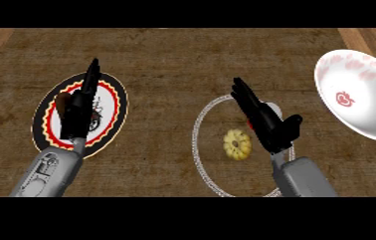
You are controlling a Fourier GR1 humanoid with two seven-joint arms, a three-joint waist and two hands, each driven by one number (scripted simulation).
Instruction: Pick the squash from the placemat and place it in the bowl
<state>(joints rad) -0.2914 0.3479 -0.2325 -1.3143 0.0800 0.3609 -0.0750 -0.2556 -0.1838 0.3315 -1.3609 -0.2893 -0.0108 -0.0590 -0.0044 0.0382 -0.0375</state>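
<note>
Head view: squash waits on the mat as right hand hovers beside it

Head view of a kitchen surface (pixel 183 55), brown and wood-grained, shows a small yellow squash (pixel 236 144) lying inside the pale ring of a placemat (pixel 197 134) that matches the surface in tone. The squash looks like a flattened, scalloped disc, probably light and stiff, with a smooth skin that could slip; its ribbed rim seems the best place to pinch it, fingers on one side and thumb on the other.

The robot's right hand (pixel 268 122) is just to the right of the squash and slightly beyond it, over the mat, fingers straight and pointing away from the robot, thumb spread to the right. It is released and holds nothing; the squash is near it but apart from it. A small red-and-white patch shows behind the fingers, too hidden to name.

The white bowl (pixel 345 97), marked with red, sits at the right edge, well apart from the squash. On the left, the left hand (pixel 79 109) rests with its fingers straight over a plate (pixel 117 102) with a black, red and yellow rim, also holding nothing.

The pick-up looks not yet begun.
</note>
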